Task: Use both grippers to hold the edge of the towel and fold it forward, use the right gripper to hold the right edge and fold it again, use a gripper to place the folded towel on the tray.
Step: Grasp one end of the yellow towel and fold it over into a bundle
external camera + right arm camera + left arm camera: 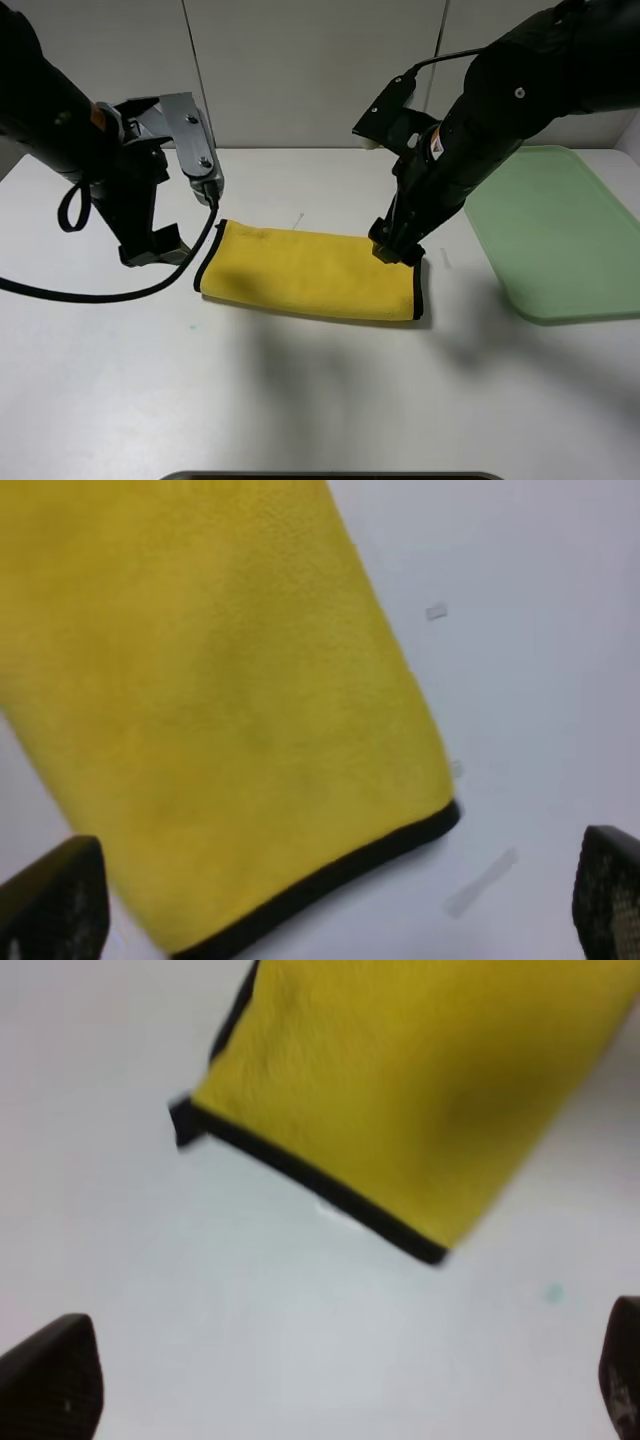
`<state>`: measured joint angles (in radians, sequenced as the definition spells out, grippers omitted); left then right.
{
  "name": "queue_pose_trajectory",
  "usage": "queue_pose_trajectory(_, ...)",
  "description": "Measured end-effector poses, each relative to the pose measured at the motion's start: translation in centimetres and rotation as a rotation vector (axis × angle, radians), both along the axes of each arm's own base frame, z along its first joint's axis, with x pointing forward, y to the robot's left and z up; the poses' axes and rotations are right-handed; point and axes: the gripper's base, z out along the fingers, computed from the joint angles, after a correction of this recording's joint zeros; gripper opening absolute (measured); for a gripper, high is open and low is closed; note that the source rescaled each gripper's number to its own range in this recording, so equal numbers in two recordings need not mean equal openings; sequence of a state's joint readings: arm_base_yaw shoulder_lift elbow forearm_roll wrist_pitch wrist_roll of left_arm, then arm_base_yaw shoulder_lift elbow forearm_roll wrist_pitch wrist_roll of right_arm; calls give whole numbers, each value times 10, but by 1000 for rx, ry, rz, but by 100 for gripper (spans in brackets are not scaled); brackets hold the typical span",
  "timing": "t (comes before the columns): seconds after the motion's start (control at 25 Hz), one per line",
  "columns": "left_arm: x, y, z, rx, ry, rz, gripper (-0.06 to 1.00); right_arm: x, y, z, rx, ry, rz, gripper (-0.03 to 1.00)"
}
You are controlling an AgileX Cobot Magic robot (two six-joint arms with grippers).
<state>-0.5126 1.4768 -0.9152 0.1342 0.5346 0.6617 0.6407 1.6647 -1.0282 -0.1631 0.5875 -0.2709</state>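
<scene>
Second fold pending: right tool [395, 250] over the towel's [310, 272] short end.
The towel, folded once, lies mid-tabletop [320, 400]; the tray [560, 230] sits by the tabletop's right edge. Both tools are spread and empty, and the left tool [155, 250] stands clear. Likely best: descend squarely on the right edge [418, 290], pinch both layers at the trim, then carry it level leftward.

High camera overlooks table [300, 400]; both wrist cameras closely face the towel [310, 272]
</scene>
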Motion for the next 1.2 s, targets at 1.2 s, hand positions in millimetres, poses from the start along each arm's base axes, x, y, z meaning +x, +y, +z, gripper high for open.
queue_pose_trajectory(1.2,-190,100,89,-596,-58,624,100,-25,-1,-4,84,327,-301,100)
